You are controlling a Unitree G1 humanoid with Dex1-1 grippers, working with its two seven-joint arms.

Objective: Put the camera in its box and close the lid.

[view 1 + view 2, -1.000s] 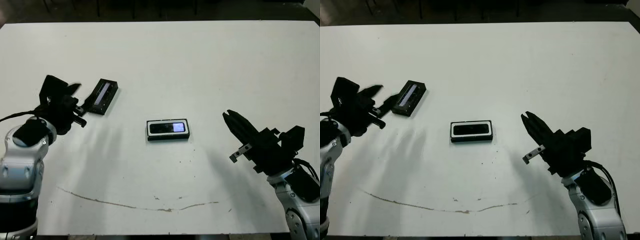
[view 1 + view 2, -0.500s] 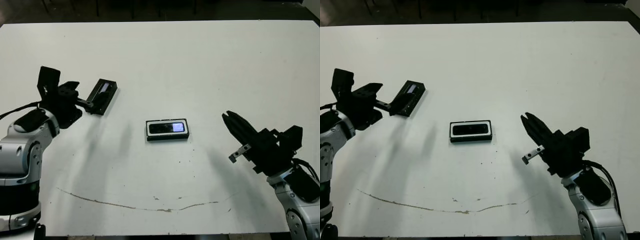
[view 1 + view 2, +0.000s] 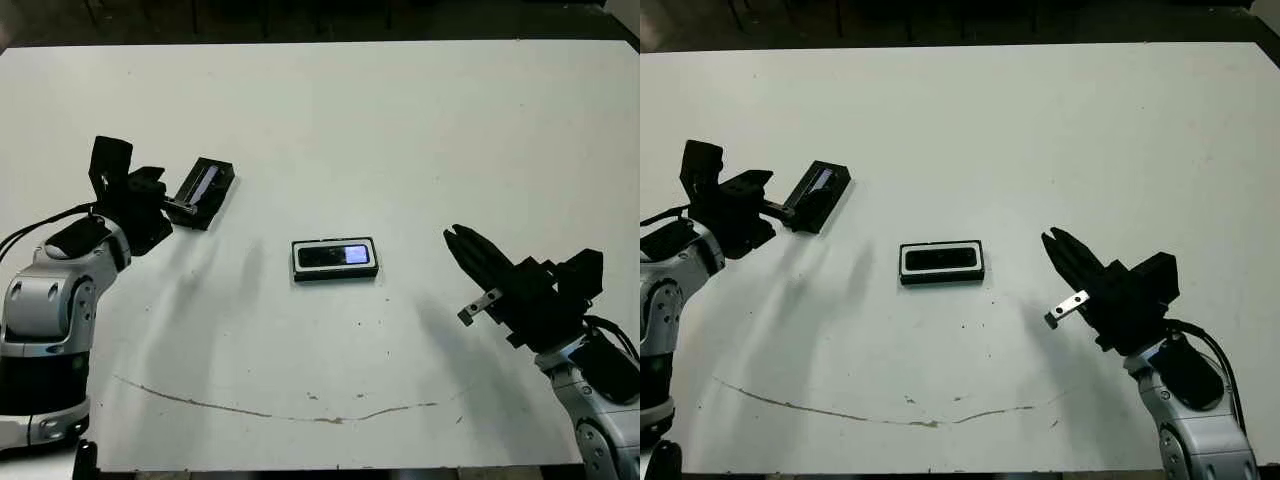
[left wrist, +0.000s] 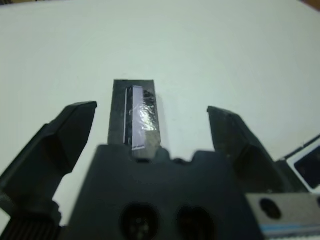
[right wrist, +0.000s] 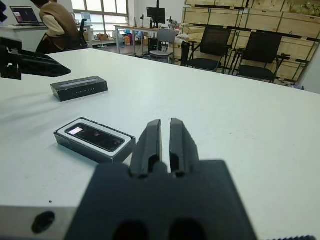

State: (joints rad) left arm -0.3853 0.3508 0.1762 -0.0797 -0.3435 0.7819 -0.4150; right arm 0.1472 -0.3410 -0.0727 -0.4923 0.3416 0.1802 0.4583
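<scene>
My left gripper (image 4: 150, 135) has its jaws spread wide short of the lid (image 3: 203, 186) on the desk (image 3: 400, 120). The camera (image 3: 335, 256) lies in its box (image 3: 335, 272) mid-desk. My right gripper (image 3: 462, 240) is clenched, empty.

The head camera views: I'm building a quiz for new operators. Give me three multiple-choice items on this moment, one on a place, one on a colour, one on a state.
1. Where is the camera?
A. lying in the box
B. beside the lid
C. in the right tool

2. What colour is the stripe on the lid?
A. red
B. pale silvery-lavender
C. green

3. How do the left tool's fingers stand?
A. shut on the lid
B. shut on nothing
C. open, short of the lid

Answers:
1 A, the screen shows inside the box walls.
2 B, the left wrist view shows the pale strip.
3 C, both fingers stand apart from the lid.
</scene>
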